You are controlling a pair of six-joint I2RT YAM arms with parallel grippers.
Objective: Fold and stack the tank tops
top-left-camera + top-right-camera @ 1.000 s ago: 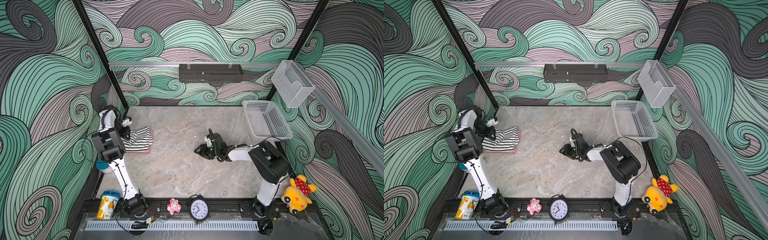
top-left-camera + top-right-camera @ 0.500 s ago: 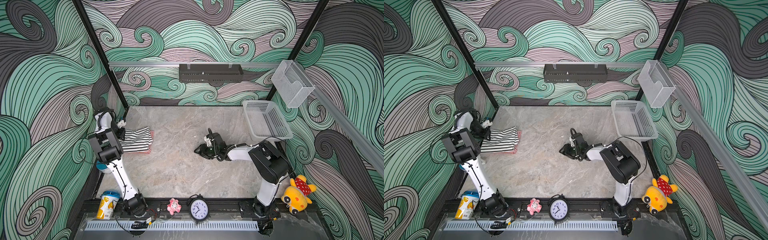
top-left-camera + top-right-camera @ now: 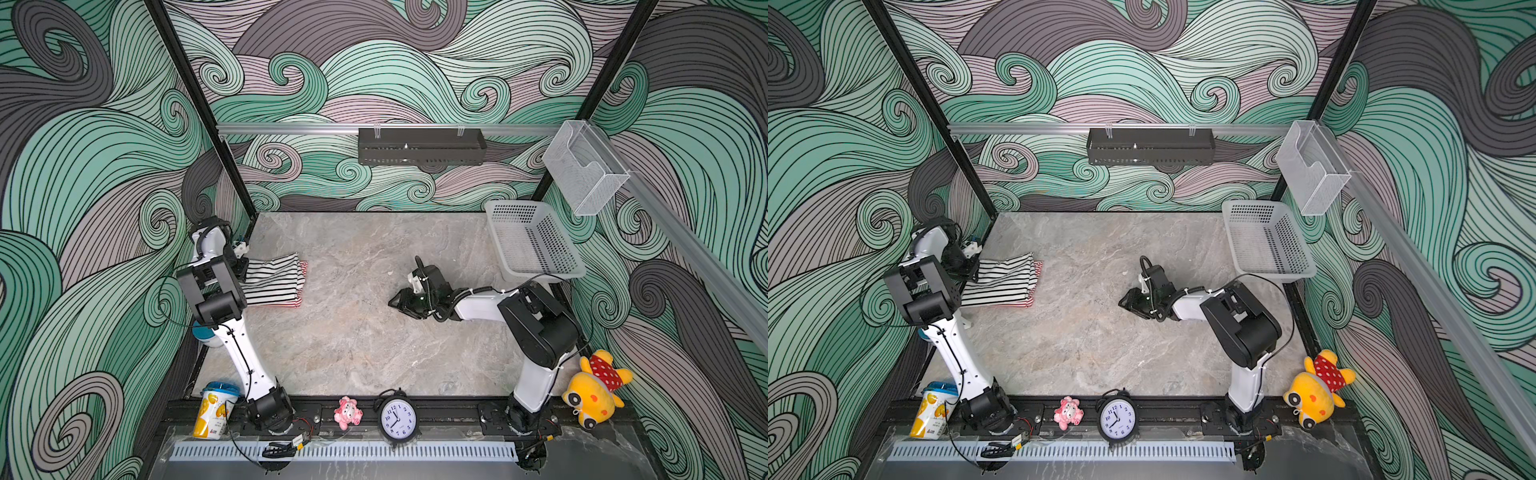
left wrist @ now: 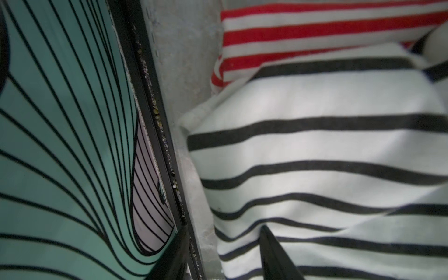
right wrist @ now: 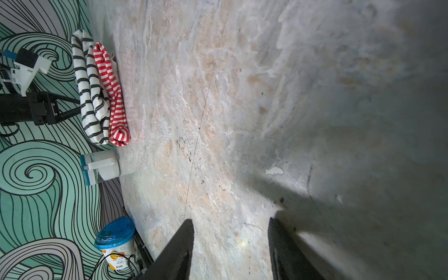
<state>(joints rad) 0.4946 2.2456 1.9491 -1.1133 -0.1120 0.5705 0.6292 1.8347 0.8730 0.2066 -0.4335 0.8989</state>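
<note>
Left wrist camera sits right down on the pile. The left claw (image 4: pixel 225 242) is released, fingers spread. One finger is hard by the black wall frame (image 4: pixel 148 109) and the other is over the black-and-white tank top (image 4: pixel 315 150), with nothing pinched between them that I can see. That top lies folded on the red-and-white tank top (image 4: pixel 303 26), which peeks out past it, and the stack sits at the left edge of the table (image 3: pixel 353 332).

To my eye the job is all but done, and the step in hand is getting the claw out cleanly. I'd keep the jaws apart and lift up off the cloth before pulling away. Soft knit snags easily, and a sideways drag could peel the upper layer open. The frame leaves little room on that side. The upper top looks a bit rumpled, so a light press might help.

Along the front rail stand a blue-lidded cup (image 3: pixel 216 409), a pink toy (image 3: pixel 347 412), a clock (image 3: pixel 397 419) and a yellow plush (image 3: pixel 594 395), all well clear. A blue-and-white container (image 5: pixel 100 168) sits just beside the stack and is the nearest thing to knock. Mid-table, the right claw (image 5: pixel 230 223) hovers released over bare stone. Farther off, at the right corner, is the white basket (image 3: pixel 532 245), with a black rack (image 3: pixel 419 145) on the back wall.
</note>
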